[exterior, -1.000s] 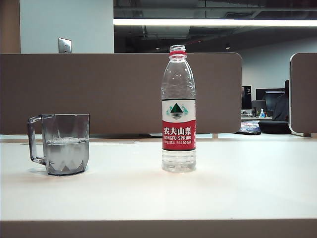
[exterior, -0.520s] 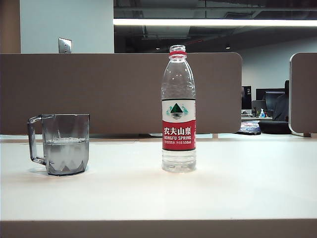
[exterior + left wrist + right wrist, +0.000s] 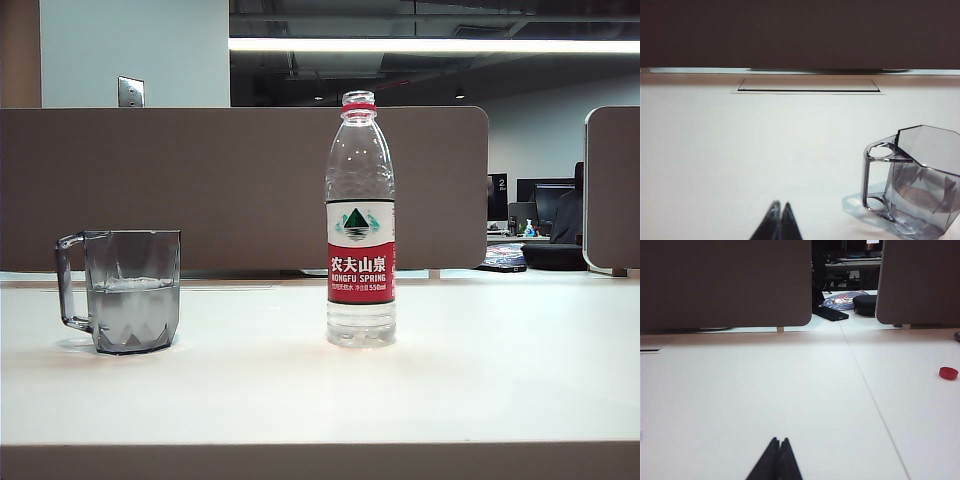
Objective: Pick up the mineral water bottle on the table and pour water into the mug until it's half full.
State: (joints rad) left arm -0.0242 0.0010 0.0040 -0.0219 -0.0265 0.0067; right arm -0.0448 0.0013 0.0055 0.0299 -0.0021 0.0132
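on the desk [image 3: 480, 380] the mineral water bottle [image 3: 360, 225] stands upright, uncapped, right of the mug [image 3: 128, 290], already about half full. you see left end effector [image 3: 779, 212] nearer the mug; right end effector [image 3: 779, 447] faces bare desk. both closed, empty.

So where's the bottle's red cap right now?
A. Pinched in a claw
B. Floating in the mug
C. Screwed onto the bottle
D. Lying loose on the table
D. The red cap lies on the table in the right wrist view, while the mineral water bottle stands with an open mouth; both claws are shut and empty.
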